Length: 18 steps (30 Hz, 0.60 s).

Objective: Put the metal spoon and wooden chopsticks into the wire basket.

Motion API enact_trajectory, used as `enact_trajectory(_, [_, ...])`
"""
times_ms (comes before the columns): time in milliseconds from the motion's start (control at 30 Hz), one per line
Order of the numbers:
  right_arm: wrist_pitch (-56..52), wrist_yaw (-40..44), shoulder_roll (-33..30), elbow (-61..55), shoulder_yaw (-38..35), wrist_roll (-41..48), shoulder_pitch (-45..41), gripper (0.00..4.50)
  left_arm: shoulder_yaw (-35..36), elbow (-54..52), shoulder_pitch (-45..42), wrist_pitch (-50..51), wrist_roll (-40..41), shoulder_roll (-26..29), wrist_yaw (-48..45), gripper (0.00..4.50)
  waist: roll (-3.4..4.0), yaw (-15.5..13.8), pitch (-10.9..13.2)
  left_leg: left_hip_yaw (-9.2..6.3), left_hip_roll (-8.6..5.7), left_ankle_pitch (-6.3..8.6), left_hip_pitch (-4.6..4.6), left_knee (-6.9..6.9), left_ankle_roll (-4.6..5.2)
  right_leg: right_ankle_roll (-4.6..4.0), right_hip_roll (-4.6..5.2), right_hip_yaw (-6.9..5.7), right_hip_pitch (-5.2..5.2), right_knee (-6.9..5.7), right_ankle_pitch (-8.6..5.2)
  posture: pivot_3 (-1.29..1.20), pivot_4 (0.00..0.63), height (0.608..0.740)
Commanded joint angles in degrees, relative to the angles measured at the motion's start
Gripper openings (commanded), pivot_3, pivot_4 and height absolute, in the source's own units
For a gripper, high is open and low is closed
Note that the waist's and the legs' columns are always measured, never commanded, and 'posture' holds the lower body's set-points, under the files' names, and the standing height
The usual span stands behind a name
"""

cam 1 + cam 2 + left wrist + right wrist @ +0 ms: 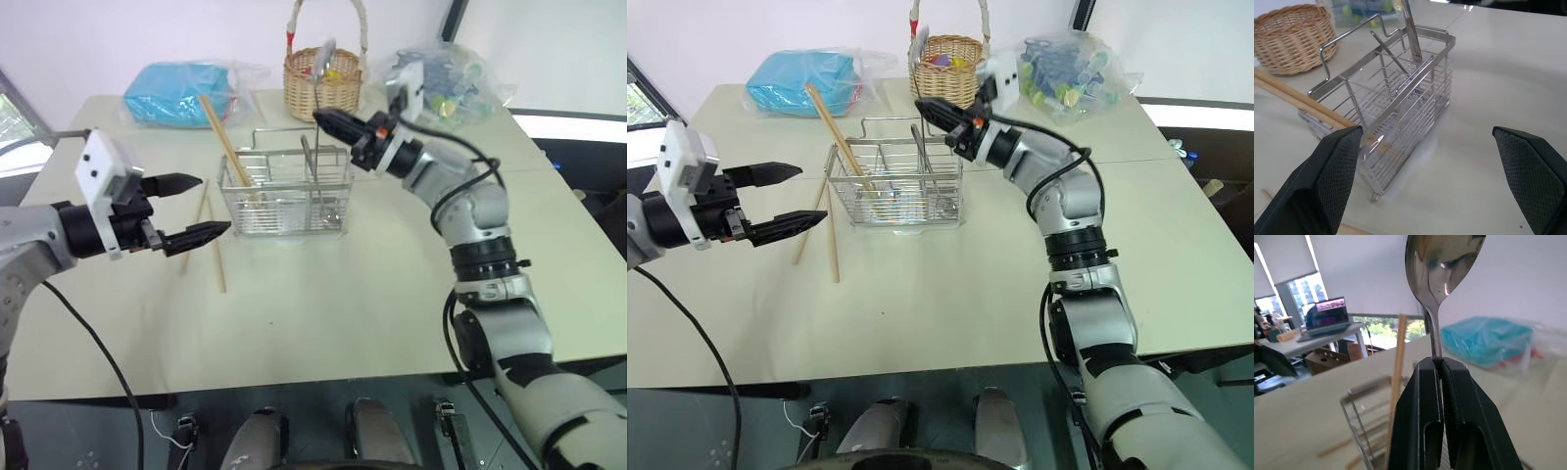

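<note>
Right wrist view — right gripper (1442, 363) jaws pinching shiny silver metal spoon (1442, 264) by handle, over silver wire-grid basket (284, 196); tan wooden chopsticks (227, 142) lean inside — more on tabletop (323, 304). Left gripper (201, 207) jaws spread.

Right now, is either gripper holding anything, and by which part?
The right gripper pinches the metal spoon by its handle, bowl up. The left gripper is open, empty.

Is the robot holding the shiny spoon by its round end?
No, the right gripper pinches the metal spoon by its thin handle, with the round bowl sticking up above.
</note>
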<state>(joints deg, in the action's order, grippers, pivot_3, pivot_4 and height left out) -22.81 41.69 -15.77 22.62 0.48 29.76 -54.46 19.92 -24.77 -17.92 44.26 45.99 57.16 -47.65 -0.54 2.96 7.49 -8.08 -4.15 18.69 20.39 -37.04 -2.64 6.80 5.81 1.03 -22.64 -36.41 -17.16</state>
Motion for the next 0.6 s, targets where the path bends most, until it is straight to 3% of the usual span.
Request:
enact_trajectory(33, [2.49, -0.78, 0.83, -0.33, -1.33, -1.88, -0.65, 1.51, 2.54, -1.49, -0.68, -0.36, 0.97, 0.00, 0.64, 4.50, 0.00, 0.08, 0.00, 0.00, 0.00, 0.00, 0.00, 0.00, 0.00, 0.00, 0.00, 0.00, 0.00, 0.00, 0.00, 0.00, 0.150, 0.740])
enact_trajectory(233, [3.30, -2.40, 0.62, -0.87, -2.21, -4.45, -0.03, 4.48, 2.91, -1.91, -0.37, -0.28, 1.62, -0.03, 1.40, 4.50, 0.00, 0.29, 0.00, -0.02, 0.00, 0.00, -0.01, -0.01, 0.00, 0.00, 0.00, 0.00, 0.01, 0.00, 0.00, 0.00, 0.150, 0.740])
enact_trajectory(600, [-2.28, 4.21, -7.71, -5.75, -8.46, 0.96, -4.22, 4.48, 6.54, 2.25, -5.05, 2.55, 5.87, -3.50, 8.07, 4.50, 0.03, 0.42, 0.02, -0.01, -0.01, 0.00, 0.00, -0.02, 0.00, 0.00, 0.00, 0.00, 0.02, 0.00, 0.00, 0.00, 0.150, 0.740])
